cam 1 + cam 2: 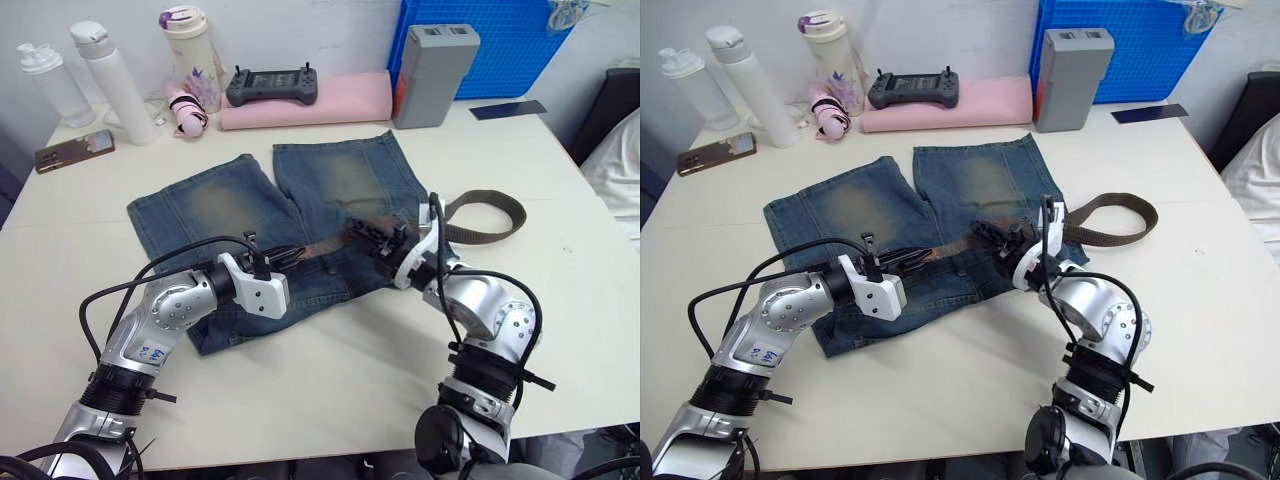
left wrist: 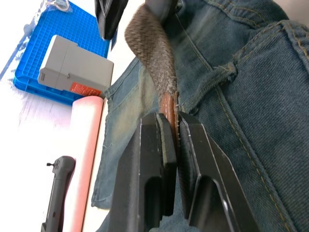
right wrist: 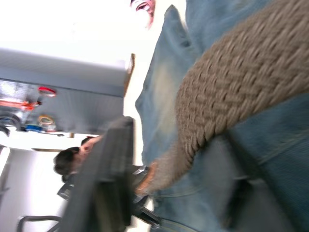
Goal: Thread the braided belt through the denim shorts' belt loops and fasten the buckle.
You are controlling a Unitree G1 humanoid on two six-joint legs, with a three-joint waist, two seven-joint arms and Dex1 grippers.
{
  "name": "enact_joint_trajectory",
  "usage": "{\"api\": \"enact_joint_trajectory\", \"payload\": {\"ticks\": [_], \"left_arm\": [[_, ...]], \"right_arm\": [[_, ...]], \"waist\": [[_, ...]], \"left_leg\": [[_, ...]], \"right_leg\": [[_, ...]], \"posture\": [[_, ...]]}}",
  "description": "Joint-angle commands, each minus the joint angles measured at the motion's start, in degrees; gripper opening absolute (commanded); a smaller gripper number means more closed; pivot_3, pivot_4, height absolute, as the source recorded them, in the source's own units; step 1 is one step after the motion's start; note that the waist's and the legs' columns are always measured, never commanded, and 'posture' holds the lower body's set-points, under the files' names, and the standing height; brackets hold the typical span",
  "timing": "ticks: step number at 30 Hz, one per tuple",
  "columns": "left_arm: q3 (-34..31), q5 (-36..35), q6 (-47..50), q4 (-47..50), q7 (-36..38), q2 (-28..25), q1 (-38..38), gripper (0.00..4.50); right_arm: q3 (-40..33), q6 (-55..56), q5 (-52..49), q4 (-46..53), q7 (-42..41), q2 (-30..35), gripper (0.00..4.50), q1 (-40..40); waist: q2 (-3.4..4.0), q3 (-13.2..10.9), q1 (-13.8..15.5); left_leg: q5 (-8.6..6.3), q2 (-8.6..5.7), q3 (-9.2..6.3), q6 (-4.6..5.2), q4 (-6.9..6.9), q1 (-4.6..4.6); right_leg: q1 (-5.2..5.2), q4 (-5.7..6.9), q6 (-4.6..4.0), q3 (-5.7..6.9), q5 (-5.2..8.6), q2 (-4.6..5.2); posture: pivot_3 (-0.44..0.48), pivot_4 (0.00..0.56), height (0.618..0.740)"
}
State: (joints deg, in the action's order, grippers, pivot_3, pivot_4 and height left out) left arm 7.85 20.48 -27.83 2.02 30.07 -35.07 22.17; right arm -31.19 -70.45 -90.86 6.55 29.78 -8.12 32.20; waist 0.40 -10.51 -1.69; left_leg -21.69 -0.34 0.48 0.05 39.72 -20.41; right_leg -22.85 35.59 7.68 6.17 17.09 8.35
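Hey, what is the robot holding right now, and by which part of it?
The left gripper pinches the braided belt by its brown leather tip, over the denim shorts. The right gripper is at the belt farther along, but is still closing and does not grip it yet.

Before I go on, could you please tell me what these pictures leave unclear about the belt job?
- Small metal buckle: not identifiable along the dull-brown braided belt in the eye views.
- Belt through any blue denim belt loop: undecidable; the left gripper, clamping the brown leather tip, covers it.
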Motion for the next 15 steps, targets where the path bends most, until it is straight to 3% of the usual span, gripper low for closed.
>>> {"api": "enact_joint_trajectory", "payload": {"ticks": [1,7,8,11,12,15], "left_arm": [[-0.09,0.38,-0.58,2.58,-0.56,-0.64,-0.22,0.00],[-1.15,-1.90,0.48,3.29,-0.35,-0.58,-0.85,0.00],[-1.33,-3.52,1.25,3.71,0.33,-0.40,-1.11,0.91],[-1.01,-9.60,8.64,7.04,4.70,-0.18,-3.73,2.08],[-0.98,-13.04,11.73,8.99,6.75,-0.35,-5.42,2.34],[-4.76,-27.02,24.99,15.49,9.46,0.70,-11.33,2.34]], "right_arm": [[4.58,5.08,-5.94,1.58,1.44,0.00,0.10,-1.79],[9.41,11.39,-9.14,1.58,1.52,3.66,0.10,-3.91],[10.11,12.23,-9.30,1.51,1.08,4.34,0.00,-4.03],[10.97,14.69,-7.42,0.88,-2.42,7.11,0.00,-4.21],[10.71,15.39,-6.38,0.31,-4.15,8.47,0.00,-4.32],[9.64,16.40,-1.43,-2.96,-10.62,14.39,0.00,-4.85]], "waist": [[0.00,0.00,-0.03],[0.02,-0.01,-0.01],[0.02,-0.01,-0.03],[0.02,-0.01,-0.05],[0.02,-0.01,-0.06],[0.05,-0.03,0.05]], "left_leg": [[0.00,0.00,0.01,0.00,0.00,-0.01],[0.00,0.02,0.01,0.00,0.00,0.00],[0.00,0.02,0.02,0.00,-0.01,-0.01],[0.00,0.05,0.00,0.00,-0.01,-0.01],[0.00,0.05,0.00,0.01,-0.01,0.00],[-0.01,0.08,0.00,0.02,-0.02,-0.01]], "right_leg": [[0.00,-0.01,0.00,0.00,0.00,0.01],[0.00,-0.03,0.00,0.00,0.00,0.01],[0.00,-0.03,0.00,0.00,0.00,0.01],[0.00,-0.04,0.00,0.00,0.00,0.02],[0.00,-0.05,0.00,-0.02,0.00,0.02],[0.00,-0.07,0.00,-0.03,0.00,0.02]], "posture": [[0.000,0.150,0.739],[0.000,0.150,0.739],[0.000,0.150,0.739],[0.000,0.150,0.739],[0.000,0.150,0.739],[0.000,0.150,0.739]]}}
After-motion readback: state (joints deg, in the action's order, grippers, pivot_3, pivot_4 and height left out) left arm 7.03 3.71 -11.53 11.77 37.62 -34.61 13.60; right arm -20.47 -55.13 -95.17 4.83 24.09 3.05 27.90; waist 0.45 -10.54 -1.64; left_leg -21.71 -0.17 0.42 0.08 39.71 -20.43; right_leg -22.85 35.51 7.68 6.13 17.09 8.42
